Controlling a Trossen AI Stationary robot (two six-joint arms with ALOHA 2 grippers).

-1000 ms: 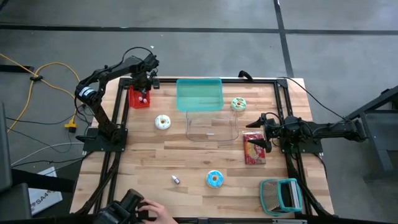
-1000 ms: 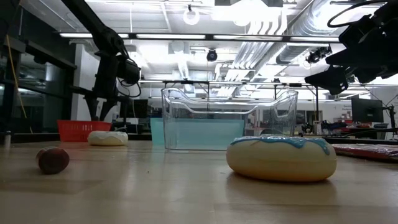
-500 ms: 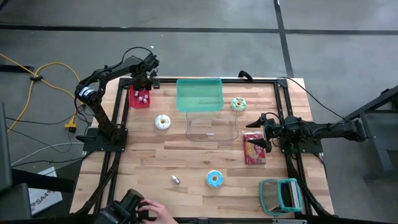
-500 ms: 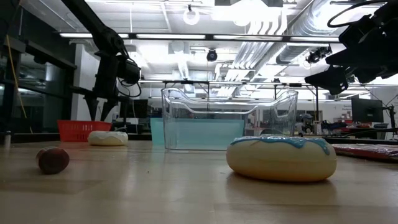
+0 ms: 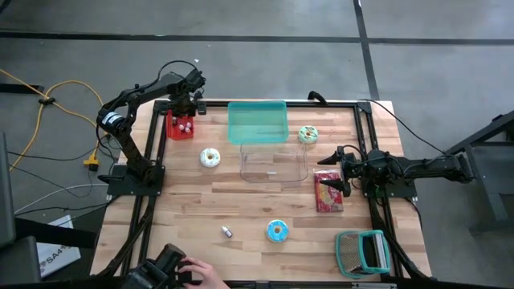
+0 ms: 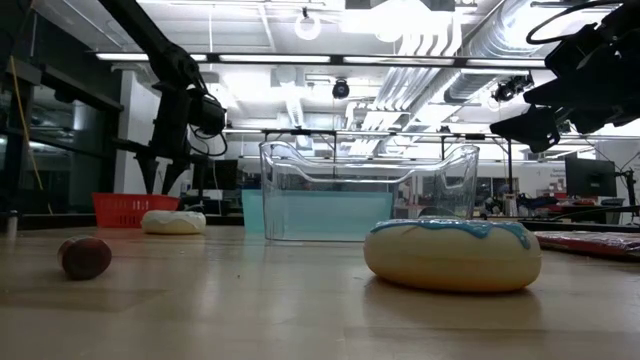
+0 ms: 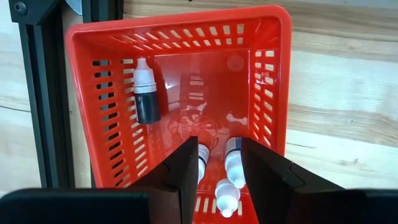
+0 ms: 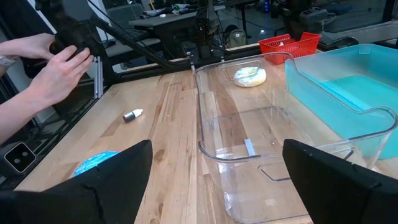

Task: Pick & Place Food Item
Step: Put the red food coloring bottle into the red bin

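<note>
While the left end effector (image 7: 219,163) hovers straight above the red basket (image 5: 180,127), fingers narrowly parted and empty, small bottles (image 7: 233,163) lie directly beneath. Nearest food, the white donut (image 5: 210,157), sits desk-centre-ward. Right end effector (image 5: 344,168) spread wide.
</note>
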